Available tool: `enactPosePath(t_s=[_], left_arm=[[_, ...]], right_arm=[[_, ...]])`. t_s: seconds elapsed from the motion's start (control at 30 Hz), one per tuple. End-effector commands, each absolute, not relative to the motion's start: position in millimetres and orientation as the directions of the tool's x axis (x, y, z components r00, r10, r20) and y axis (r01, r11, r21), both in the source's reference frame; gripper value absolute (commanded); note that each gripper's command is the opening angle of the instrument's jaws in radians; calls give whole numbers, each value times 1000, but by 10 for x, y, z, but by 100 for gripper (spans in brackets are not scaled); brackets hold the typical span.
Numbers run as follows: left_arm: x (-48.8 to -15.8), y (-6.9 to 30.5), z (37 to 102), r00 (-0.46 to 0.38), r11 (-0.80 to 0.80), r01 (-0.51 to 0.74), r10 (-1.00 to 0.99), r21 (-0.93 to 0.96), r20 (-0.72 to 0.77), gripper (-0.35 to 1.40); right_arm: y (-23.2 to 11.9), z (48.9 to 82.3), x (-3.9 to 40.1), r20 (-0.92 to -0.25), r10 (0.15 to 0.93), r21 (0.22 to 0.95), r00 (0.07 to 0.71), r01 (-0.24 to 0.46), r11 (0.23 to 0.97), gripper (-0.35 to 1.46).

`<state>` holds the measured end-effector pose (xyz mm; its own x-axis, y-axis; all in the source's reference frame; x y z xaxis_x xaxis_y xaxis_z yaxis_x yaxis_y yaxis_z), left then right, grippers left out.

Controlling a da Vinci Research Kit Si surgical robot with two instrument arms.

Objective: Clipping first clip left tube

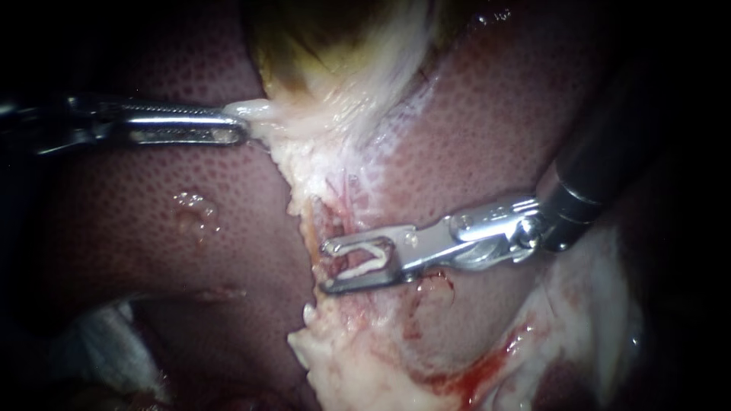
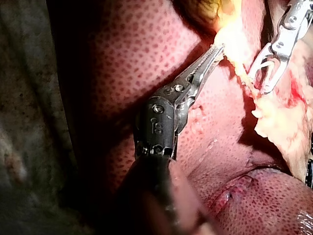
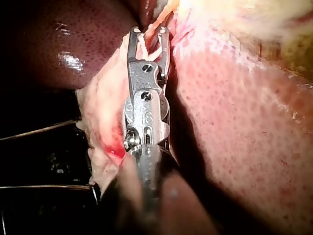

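Where the endoscope looked down on the liver (image 1: 152,221), my left instrument (image 1: 240,125) held its jaws pressed together on a flap of pale tissue (image 1: 263,112) at the foot of the yellow-green gallbladder (image 1: 327,46). My right instrument (image 1: 327,266) reached in from the upper right with its jaws standing apart, gripping a white clip (image 1: 367,255), one leg along each jaw. A thin tan tube (image 1: 311,232) ran down the raw strip of tissue to the jaw tips, though I could not tell which tube it was. Blood (image 1: 472,373) pooled at the lower right, bubbles (image 1: 194,209) sat on the liver, and white gauze (image 1: 106,350) lay at the lower left.

From the left wrist, the ridged jaws pinched the pale tissue ahead of them. The right instrument's forked jaws stood beside them at the tan strand, and a grey mottled surface (image 2: 24,122) lay beyond the liver's edge.

From the right wrist, the tube passed between the clip-bearing jaws near their tips — whether it touched them I could not tell. The shaft hid the tissue under it, with a bloody spot beside it and dark ground beyond.
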<state>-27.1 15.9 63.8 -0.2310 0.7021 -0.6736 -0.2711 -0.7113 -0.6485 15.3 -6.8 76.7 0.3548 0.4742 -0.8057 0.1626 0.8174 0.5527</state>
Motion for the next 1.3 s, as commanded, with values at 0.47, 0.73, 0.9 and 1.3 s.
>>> enactPosePath(t_s=[0.47, 0.73, 0.9, 1.3], left_arm=[[-273, 158, 637, -231, -711, -273, 702, -648, -674, -35], [-274, 158, 637, -231, -712, -273, 702, -647, -674, -35], [-274, 158, 637, -231, -712, -274, 702, -647, -674, -35], [-275, 158, 637, -231, -712, -274, 702, -647, -674, -35]], right_arm=[[-95, 786, 183, -770, 548, 624, 327, 203, 755, 26], [-98, 789, 189, -764, 561, 635, 320, 214, 742, 25], [-99, 790, 192, -761, 565, 638, 319, 214, 740, 25], [-108, 797, 198, -753, 574, 649, 322, 222, 728, 25]])
